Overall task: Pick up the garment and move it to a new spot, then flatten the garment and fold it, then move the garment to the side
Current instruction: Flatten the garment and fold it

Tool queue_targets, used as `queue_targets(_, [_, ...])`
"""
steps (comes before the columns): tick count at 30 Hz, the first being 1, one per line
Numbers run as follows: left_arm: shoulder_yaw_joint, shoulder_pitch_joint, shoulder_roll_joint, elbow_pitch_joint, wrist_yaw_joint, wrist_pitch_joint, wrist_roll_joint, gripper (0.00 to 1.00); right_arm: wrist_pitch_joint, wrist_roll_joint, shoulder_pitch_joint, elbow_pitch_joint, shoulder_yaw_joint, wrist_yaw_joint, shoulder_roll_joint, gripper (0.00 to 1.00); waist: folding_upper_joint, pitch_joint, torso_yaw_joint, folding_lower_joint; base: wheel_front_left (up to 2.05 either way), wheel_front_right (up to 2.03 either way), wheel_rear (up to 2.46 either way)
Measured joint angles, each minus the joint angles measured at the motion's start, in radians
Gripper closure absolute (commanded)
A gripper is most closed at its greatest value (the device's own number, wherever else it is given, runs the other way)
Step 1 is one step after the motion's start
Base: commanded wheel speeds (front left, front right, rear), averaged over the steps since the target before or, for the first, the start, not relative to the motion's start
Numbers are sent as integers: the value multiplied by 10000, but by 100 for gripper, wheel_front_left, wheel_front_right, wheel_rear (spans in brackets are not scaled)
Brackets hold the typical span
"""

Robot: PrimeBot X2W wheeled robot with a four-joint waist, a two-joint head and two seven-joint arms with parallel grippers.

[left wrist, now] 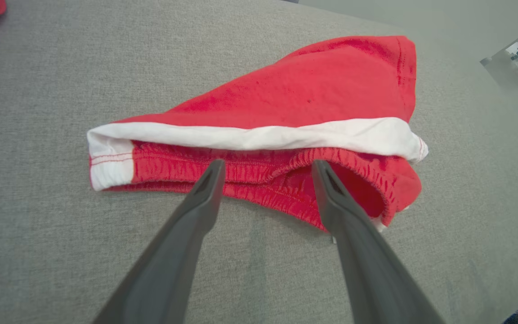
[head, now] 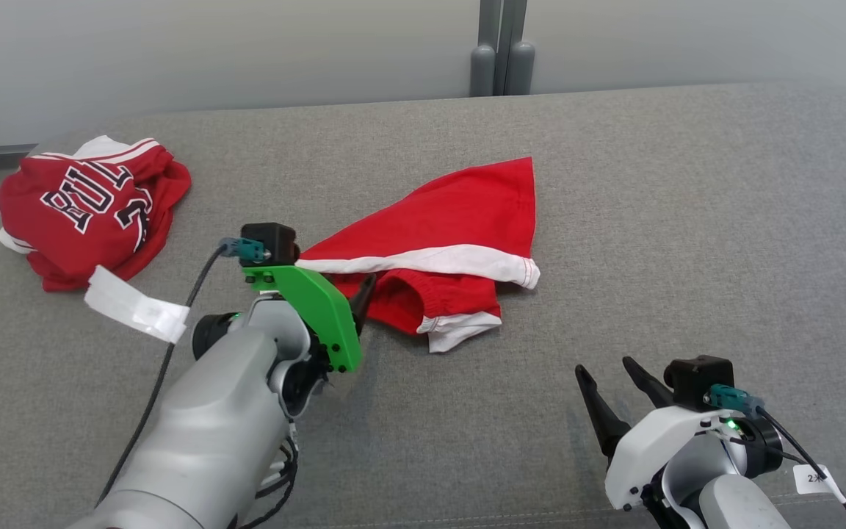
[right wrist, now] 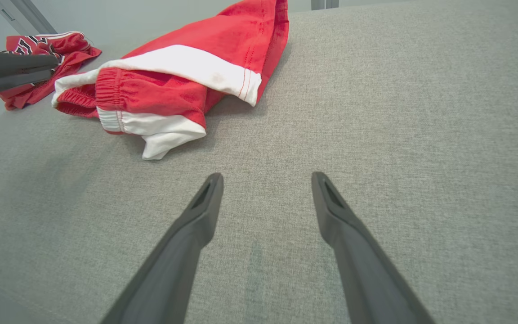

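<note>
Well right of the Bulls jersey [head: 92,209], the red shorts [head: 452,235] lie rumpled and partly doubled on the grey bench [head: 687,220]. The left claw [left wrist: 268,164], spread wide and holding nothing, is at their waistband on the jersey side. The right claw [right wrist: 266,176], equally wide and empty, is farther off. Flattening, folding and setting aside appear outstanding.

Big grey cloth top [head: 687,220] by a pale wall [head: 210,51].
Soft, even light all over; two round grey posts [head: 500,70] close together behind the far edge, near the middle.
</note>
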Motion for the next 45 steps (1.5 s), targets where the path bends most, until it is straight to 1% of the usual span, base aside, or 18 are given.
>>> queue_targets(9, [-838, 500, -163, -1093, -42, 265, 261, 0, -40, 33, 25, 67, -46, 0, -2, 0, 0, -13, -291, 0, 0, 0, 0])
queue_targets(12, [-1022, 624, -173, -1302, 94, 337, 274, 0, -44, 35, 17, 63, -50, 0, -4, 0, 0, 46, -435, 0, 0, 0, 0])
queue_targets(16, [-1254, 631, -178, -1360, 397, 347, 435, 0, -104, 35, -16, 77, -50, 0, -4, 0, 0, 165, -623, 0, 0, 0, 0])
queue_targets(18, [-1304, 631, -180, -1356, 426, 336, 447, 0, -128, 35, -18, 84, -61, 0, -2, 0, 0, 226, -704, 0, 0, 0, 0])
queue_targets(19, [-1296, 631, -180, -1361, 426, 322, 441, 18, -128, 35, -19, 90, -67, 0, -2, 0, 0, 255, -739, 0, 0, 0, 0])
queue_targets(20, [-1281, 631, -178, -1386, 424, 274, 424, 70, -130, 35, -19, 94, -73, 0, -2, 0, 0, 285, -769, 0, 0, 0, 0])
queue_targets(21, [-1273, 630, -178, -1429, 412, 245, 403, 100, -132, 35, -23, 96, -75, 0, -2, 0, 0, 312, -795, 0, 0, 0, 0])
queue_targets(24, [-1244, 618, -182, -1501, 372, 136, 364, 100, -144, 35, -30, 100, -75, 0, -2, 0, 0, 357, -835, 0, 0, 0, 0])
queue_targets(27, [-1062, 345, -182, -1854, 219, -500, 341, 100, -178, 36, -61, 163, -59, 2, -4, 0, 0, 349, -852, 0, 0, 0, 0])
queue_targets(33, [-648, -279, -178, -2621, 81, -1478, 75, 100, -213, 109, -72, 278, 77, 0, -2, 0, 0, 203, -864, 0, 0, 0, 0])
queue_targets(41, [-466, -1528, -178, -3335, 59, -2073, 27, 100, -221, 128, -61, 366, 276, 0, 0, 0, 0, 33, -1020, 0, 0, 0, 0])
queue_targets(45, [-88, -1925, -180, -3731, 82, -2364, -389, 100, -232, 186, -16, 389, 328, 0, -2, 0, 0, -5, -1140, 0, 0, 0, 0])
